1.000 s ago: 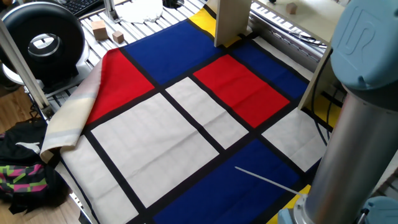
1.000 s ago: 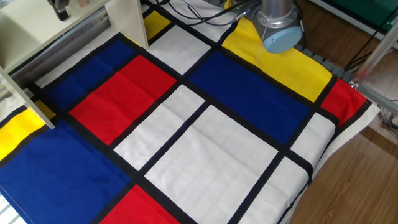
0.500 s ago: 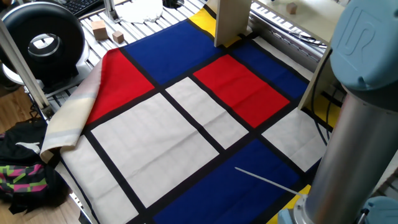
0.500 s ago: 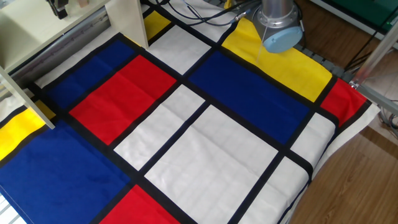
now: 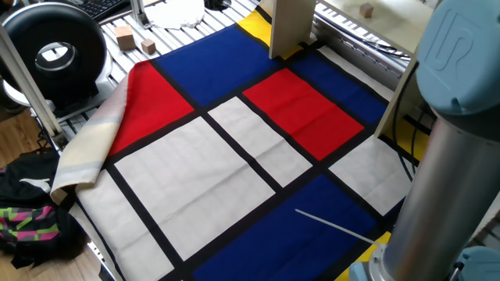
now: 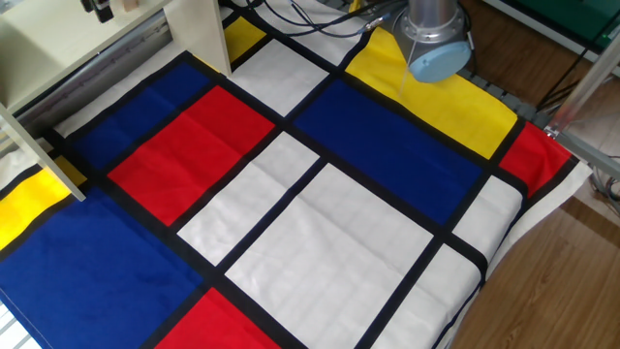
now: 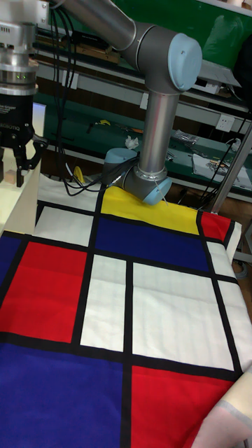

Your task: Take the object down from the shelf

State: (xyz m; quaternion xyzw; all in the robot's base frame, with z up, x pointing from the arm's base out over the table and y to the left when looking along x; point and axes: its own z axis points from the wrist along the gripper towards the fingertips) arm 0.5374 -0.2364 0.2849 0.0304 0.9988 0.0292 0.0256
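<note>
The cream shelf (image 5: 291,27) stands at the far edge of the cloth, with its upright panel (image 6: 199,29) on the table. The object (image 5: 366,10), a tiny tan block, rests on the shelf board and shows in the other fixed view at the top edge (image 6: 131,5). My gripper (image 7: 10,178) hangs over the shelf with its fingers spread, open and holding nothing. In the other fixed view the gripper's (image 6: 100,12) dark fingertips sit just left of the block, apart from it. Most of the gripper is cut off there.
A colour-block cloth (image 6: 320,194) in red, blue, white and yellow covers the table. Two wooden cubes (image 5: 125,35) lie on the slatted table beyond the cloth, beside a black round device (image 5: 53,51). The arm's base (image 6: 431,39) stands at the yellow patch.
In the other fixed view the gripper's fingertips have shifted slightly toward the top edge of the picture. The block and the cloth have not moved.
</note>
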